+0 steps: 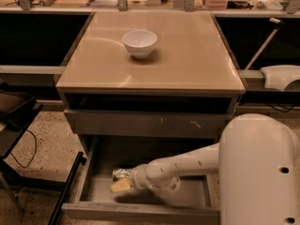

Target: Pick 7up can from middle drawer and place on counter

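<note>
The middle drawer (140, 213) is pulled open low at the front of the cabinet. The 7up can (121, 173), small and silvery, lies at the left of its grey inside. My white arm reaches in from the right, and my gripper (120, 185) sits right at the can on its near side, touching or almost touching it. I cannot tell if it holds the can. The glossy beige counter (197, 55) tops the cabinet.
A white bowl (139, 43) stands on the counter towards the back left. A closed grey drawer front with pale scratches (145, 123) is just above the open drawer. My white body (260, 172) fills the lower right. A dark chair frame (18, 139) stands on the floor at the left.
</note>
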Motion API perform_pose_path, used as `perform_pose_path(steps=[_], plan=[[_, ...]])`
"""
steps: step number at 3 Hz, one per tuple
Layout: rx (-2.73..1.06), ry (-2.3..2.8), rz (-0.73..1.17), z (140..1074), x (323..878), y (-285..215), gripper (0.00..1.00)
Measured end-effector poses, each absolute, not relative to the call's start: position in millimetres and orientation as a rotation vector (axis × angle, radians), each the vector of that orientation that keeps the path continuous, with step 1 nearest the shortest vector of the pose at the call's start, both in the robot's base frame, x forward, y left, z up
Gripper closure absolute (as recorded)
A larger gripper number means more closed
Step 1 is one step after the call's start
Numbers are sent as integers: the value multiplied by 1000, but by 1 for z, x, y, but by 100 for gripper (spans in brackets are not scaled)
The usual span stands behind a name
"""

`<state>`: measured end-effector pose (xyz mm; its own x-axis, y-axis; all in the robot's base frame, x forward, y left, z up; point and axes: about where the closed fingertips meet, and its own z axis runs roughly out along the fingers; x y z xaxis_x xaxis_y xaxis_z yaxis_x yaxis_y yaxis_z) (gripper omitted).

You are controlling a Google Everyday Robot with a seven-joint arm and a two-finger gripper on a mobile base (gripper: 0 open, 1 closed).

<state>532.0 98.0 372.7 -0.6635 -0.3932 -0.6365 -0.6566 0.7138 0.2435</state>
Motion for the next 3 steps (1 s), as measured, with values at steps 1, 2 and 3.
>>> perform_pose_path(steps=[1,2,3], plan=[[-797,2368,630,369,530,98,0],[-797,2368,630,369,529,98,18],[-797,2368,630,369,529,98,42]])
